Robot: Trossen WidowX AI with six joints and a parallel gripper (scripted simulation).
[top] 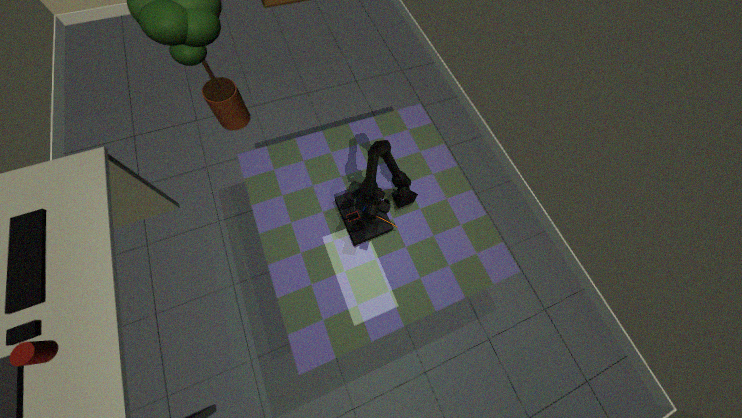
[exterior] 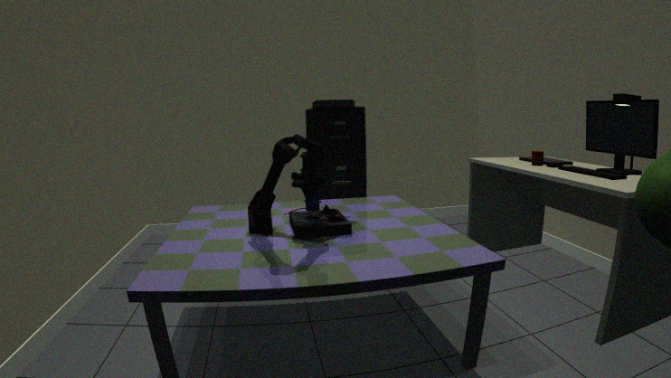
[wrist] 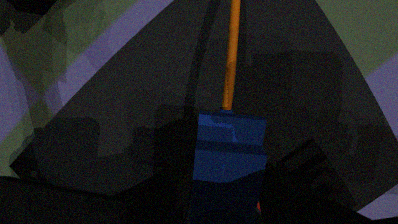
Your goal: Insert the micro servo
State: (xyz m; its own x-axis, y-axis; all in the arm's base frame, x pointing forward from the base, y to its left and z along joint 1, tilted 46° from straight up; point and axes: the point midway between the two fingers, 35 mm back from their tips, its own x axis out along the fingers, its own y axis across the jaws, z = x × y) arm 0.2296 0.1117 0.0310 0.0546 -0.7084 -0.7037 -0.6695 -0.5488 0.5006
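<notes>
The blue micro servo [exterior: 312, 204] [wrist: 229, 137] is between the fingers of my gripper [top: 365, 207] [exterior: 312, 202] [wrist: 226, 168], which is shut on it. I hold it low over the dark deck [top: 369, 236] [exterior: 324, 230] [wrist: 135, 90]; any gap below it is hard to judge. Its orange cable [top: 386, 221] [exterior: 295, 210] [wrist: 231, 55] sticks out past the deck's edge. The pocket marked by a red outline [top: 354, 219] lies beside the gripper in the top view. In the wrist view only a speck of red shows beside the servo. The servo's shaft and lower part are hidden.
Dark raised parts stand on the deck near its red mark in the exterior view. The arm's base [exterior: 259, 221] stands close beside the deck on the checkered table [top: 332, 347] [exterior: 380, 269]. A bright light patch [top: 368, 280] falls on the table.
</notes>
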